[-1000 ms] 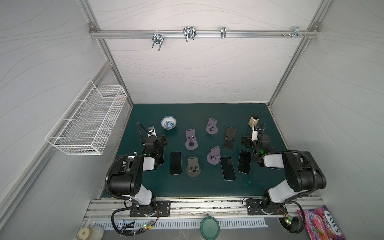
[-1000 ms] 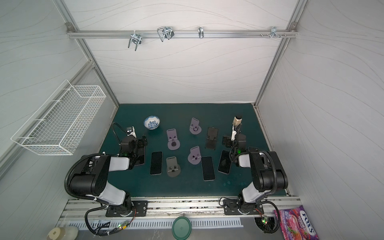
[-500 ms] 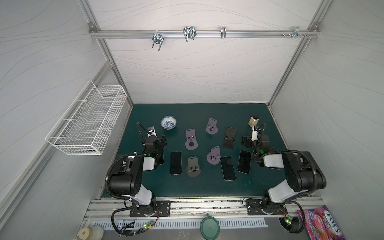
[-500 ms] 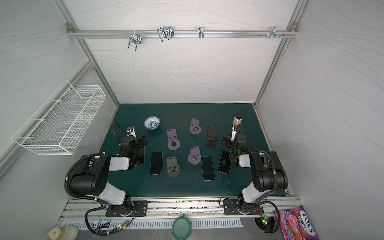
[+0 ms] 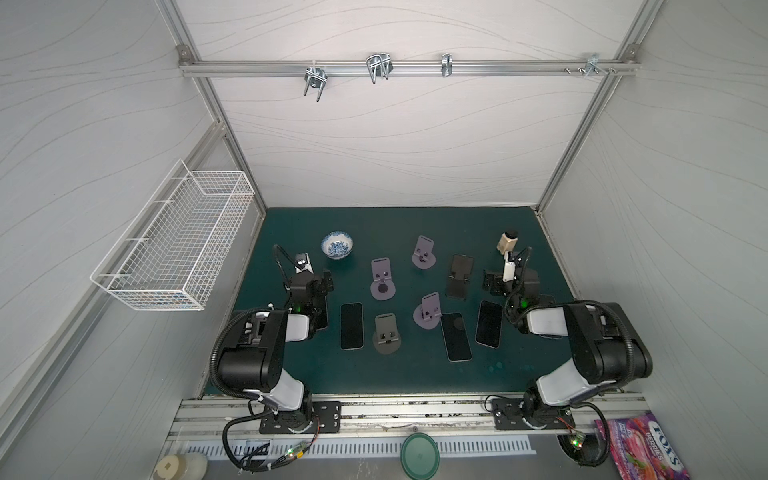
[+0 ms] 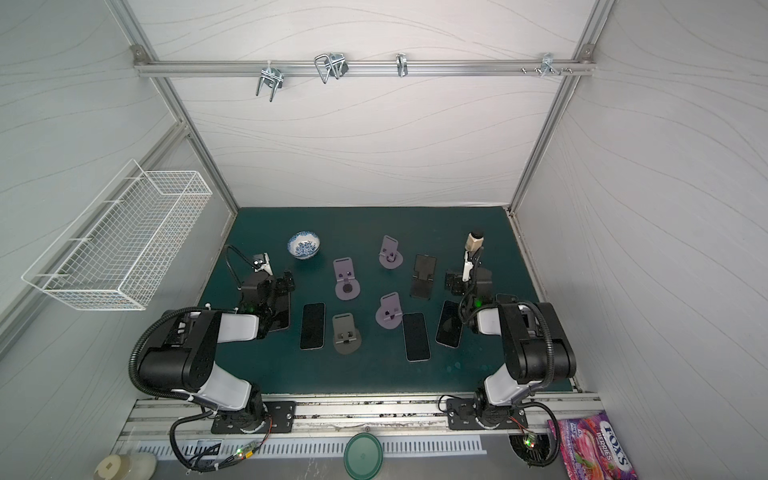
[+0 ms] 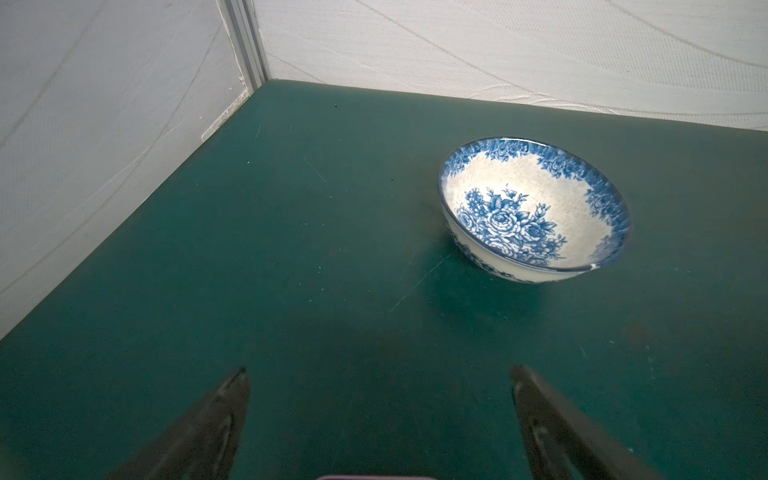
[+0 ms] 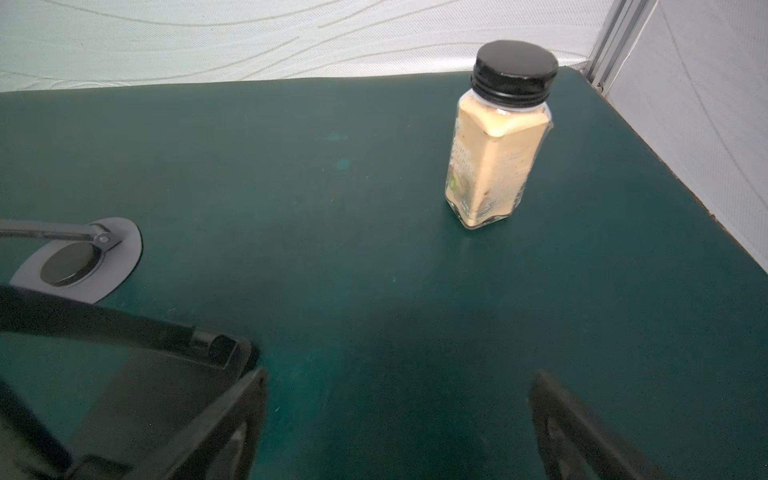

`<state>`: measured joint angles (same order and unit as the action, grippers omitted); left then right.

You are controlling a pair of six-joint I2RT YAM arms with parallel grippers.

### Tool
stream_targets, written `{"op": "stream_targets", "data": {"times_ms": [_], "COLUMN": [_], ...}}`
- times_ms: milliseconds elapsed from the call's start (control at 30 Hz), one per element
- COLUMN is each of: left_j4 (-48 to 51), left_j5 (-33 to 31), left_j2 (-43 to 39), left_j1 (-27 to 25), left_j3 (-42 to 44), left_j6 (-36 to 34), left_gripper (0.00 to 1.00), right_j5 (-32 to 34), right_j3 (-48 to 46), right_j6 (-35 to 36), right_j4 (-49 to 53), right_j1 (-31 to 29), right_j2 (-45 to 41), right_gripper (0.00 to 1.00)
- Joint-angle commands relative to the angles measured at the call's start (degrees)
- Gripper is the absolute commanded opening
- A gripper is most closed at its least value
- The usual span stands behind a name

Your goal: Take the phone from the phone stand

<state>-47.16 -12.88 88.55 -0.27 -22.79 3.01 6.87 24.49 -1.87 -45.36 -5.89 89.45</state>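
A black phone stand [image 5: 457,289] [image 6: 420,289] stands right of centre on the green mat. A dark phone [image 5: 462,265] seems to lean on its back plate, but its outline merges with the stand. My right gripper [image 5: 492,282] [image 8: 399,378] rests low just right of the stand, open, with only mat between its fingers. In the right wrist view the stand's hinge and plate [image 8: 145,332] lie close beside one finger. My left gripper [image 5: 320,282] [image 7: 378,374] sits at the left side, open and empty, far from the stand.
Three phones [image 5: 351,326] [image 5: 456,336] [image 5: 489,324] lie flat near the front; another [image 5: 322,316] lies partly under my left arm. Several purple and grey stands [image 5: 382,278] stand mid-mat. A blue-white bowl [image 7: 536,208] is at back left, a spice bottle [image 8: 494,153] at back right.
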Motion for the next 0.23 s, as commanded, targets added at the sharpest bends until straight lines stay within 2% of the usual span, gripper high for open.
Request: {"op": "stream_targets", "data": {"times_ms": [0,200], "left_j4": [-1.1,-1.1], "left_j5": [-0.3,-0.2], "left_j2": [0.7,0.7], "left_j1": [0.0,0.1], "left_j3": [-1.6,-1.6], "left_j6": [-0.6,-0.6], "left_gripper": [0.99,0.99], "right_j5": [0.6,0.6], "right_j3": [0.7,0.7], "right_j6": [0.9,0.9], "right_j4": [-0.1,-0.1], "right_j1": [-0.2,-0.3], "right_j2": [0.4,0.4], "right_gripper": [0.99,0.99]}}
